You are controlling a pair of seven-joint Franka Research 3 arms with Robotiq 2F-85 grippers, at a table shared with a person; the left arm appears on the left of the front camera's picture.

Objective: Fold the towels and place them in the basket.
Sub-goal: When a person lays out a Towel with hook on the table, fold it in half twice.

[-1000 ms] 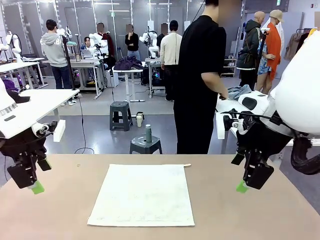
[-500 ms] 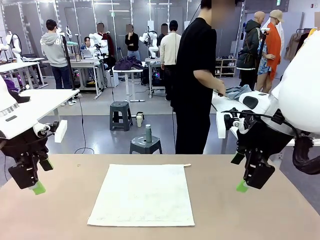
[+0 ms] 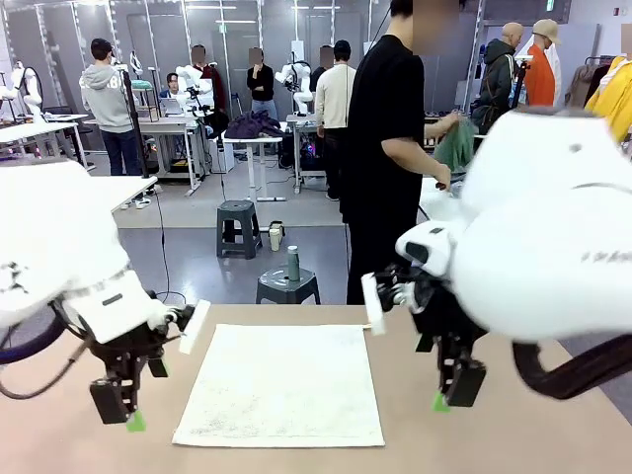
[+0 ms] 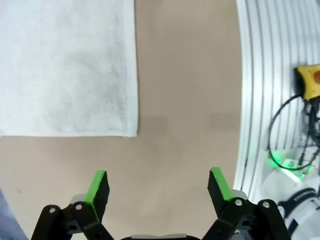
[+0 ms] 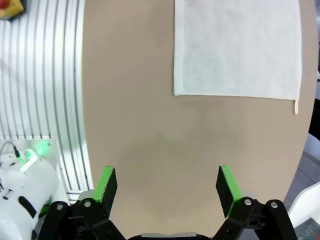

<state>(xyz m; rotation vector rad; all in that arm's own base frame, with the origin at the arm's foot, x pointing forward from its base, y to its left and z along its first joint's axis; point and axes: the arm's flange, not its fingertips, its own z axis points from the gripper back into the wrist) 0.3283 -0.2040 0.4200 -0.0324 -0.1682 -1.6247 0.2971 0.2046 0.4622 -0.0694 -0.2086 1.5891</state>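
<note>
Tan bench (image 3: 513, 439) up front, a busy workshop floor behind it, and both arms are low over the wood. Left tool (image 3: 120, 415) first: jaws spread wide, nothing between the green pads, poised over bare bench just off the near left corner of the cream-white towel (image 3: 281, 385). The left wrist view confirms it, with the left tool (image 4: 160, 187) gaping over bare bench (image 4: 185, 100) and the towel's (image 4: 65, 65) corner just ahead. Over to the right tool (image 3: 449, 395): also wide and empty, sitting just off the towel's right edge, toward the near corner. From its own wrist, the right tool (image 5: 167, 187) frames plain bench (image 5: 130, 125), and the towel (image 5: 237, 47) lies flat beyond, its small loop (image 5: 296, 106) poking out at one corner. The towel is spread open, unfolded, mid-bench between the two tools. Beyond the towel's far edge stands a person in black (image 3: 390, 148), side-on, with a green cloth (image 3: 456, 143) raised beside the arm.
</note>
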